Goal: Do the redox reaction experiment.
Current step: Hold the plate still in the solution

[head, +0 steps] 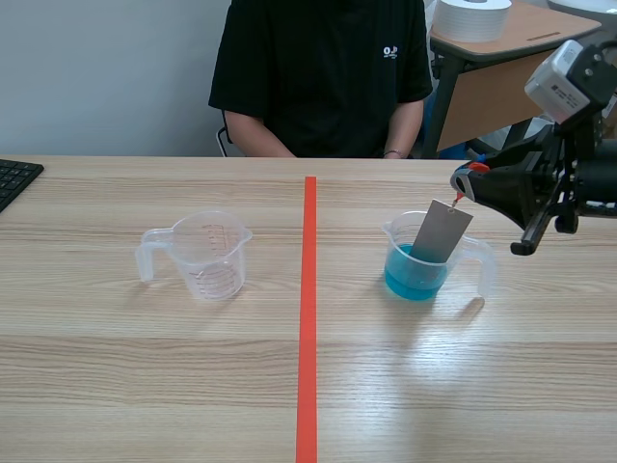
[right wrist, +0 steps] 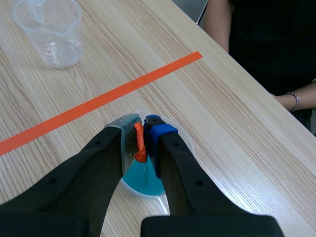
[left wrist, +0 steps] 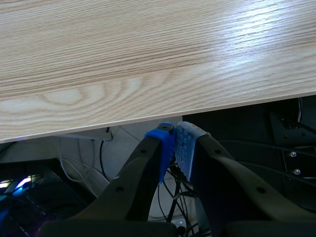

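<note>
A clear measuring cup (head: pixel 420 268) holding blue liquid (right wrist: pixel 143 182) stands right of the orange tape line. A grey metal sheet (head: pixel 442 231) hangs tilted into it, its lower end in the liquid, hung from an orange-red tab (right wrist: pixel 139 142). My right gripper (head: pixel 467 183) is above the cup's far right side, shut on that tab; in the right wrist view the tab sits pressed between the fingers of that gripper (right wrist: pixel 141 129). An empty clear measuring cup (head: pixel 204 254) stands left of the line, and shows far ahead in the right wrist view (right wrist: pixel 51 30). My left gripper (left wrist: pixel 175 143) is shut on nothing, off the table's near edge.
A person in a black shirt (head: pixel 323 72) sits across the table, forearms at the far edge. A black keyboard (head: pixel 13 178) lies at the far left. A side desk with a white roll (head: pixel 472 17) stands behind at the right.
</note>
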`<state>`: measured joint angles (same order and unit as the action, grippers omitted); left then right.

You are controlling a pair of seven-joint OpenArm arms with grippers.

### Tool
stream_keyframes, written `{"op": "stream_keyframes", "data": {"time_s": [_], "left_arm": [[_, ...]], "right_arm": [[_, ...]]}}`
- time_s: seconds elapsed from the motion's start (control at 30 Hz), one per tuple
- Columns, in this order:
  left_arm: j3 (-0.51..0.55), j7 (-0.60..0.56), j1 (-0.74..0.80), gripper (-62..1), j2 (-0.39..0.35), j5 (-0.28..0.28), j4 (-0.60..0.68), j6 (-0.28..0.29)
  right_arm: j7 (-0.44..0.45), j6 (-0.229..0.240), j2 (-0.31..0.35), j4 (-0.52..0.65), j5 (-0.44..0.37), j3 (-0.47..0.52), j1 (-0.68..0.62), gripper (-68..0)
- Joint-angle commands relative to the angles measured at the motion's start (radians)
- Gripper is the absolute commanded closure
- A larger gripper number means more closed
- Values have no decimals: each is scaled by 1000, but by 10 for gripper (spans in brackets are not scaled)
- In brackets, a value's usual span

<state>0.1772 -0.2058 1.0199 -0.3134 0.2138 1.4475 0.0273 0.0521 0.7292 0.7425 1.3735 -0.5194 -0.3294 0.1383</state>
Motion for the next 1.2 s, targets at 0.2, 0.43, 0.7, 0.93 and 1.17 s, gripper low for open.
{"op": "stream_keyframes", "data": {"time_s": [0.2,0.43,0.7,0.93,1.17], "left_arm": [[-5,-10,11,-47,0,3,7,2],[-5,-10,11,-47,0,3,7,2],[-5,-10,10,-47,0,3,7,2],[-5,-10,11,-47,0,3,7,5],[-5,-10,10,-47,0,3,7,5]], "right_arm": [[3,-3,11,9,0,7,20,-15],[3,-3,11,9,0,8,20,-15],[3,-2,12,9,0,17,20,-15],[3,16,14,10,-4,61,20,-15],[3,16,14,12,-8,121,20,-15]]}}
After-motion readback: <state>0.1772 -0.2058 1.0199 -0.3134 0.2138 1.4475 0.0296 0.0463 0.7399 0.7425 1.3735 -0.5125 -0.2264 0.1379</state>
